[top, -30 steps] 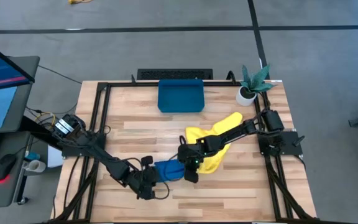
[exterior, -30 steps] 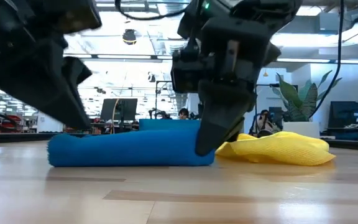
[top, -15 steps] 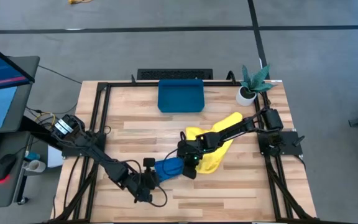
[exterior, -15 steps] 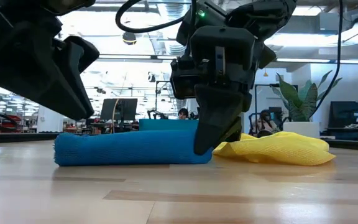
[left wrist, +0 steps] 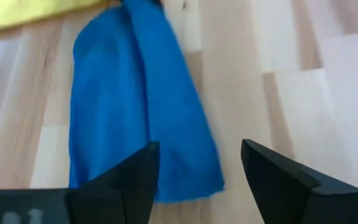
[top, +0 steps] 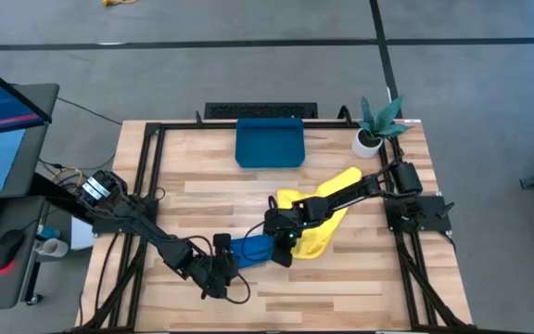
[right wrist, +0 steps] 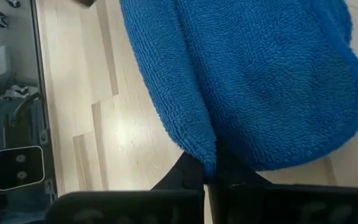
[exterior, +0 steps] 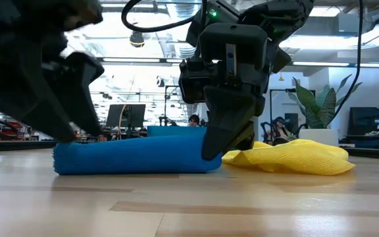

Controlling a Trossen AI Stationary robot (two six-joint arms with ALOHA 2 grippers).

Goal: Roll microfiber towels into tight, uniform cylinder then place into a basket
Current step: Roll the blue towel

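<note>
The blue microfiber towel point(top: 252, 249) lies only partly rolled on the wooden table, near the front middle. My right gripper point(top: 282, 249) is shut on the blue towel's right end. My left gripper point(left wrist: 201, 180) stands open at the blue towel's left end point(left wrist: 185, 183), one finger over the cloth, the other over bare wood beside it; whether it touches the cloth I cannot tell. The yellow microfiber towel point(top: 321, 215) lies crumpled and unrolled on the table just right of the blue towel, under my right arm. The dark-blue basket point(top: 269, 144) stands at the far middle. My right gripper pinches an edge of the blue towel's right end point(right wrist: 207, 163) between its two shut fingers. The fingers point(exterior: 219, 135) come from above, pointing down. The blue towel lies level on the table point(exterior: 189, 197).
A small white pot with a green plant point(top: 375, 125) stands at the far right corner. The black frame rails point(top: 151, 176) run along the table's left, right and far sides. Bare wood point(top: 341, 288) lies in front of the blue towel.
My left gripper has opened wide at the blue towel's left end. My right gripper has stayed shut on the towel's right end and has shifted a little toward the table's left edge, the towel staying flat on the table.
</note>
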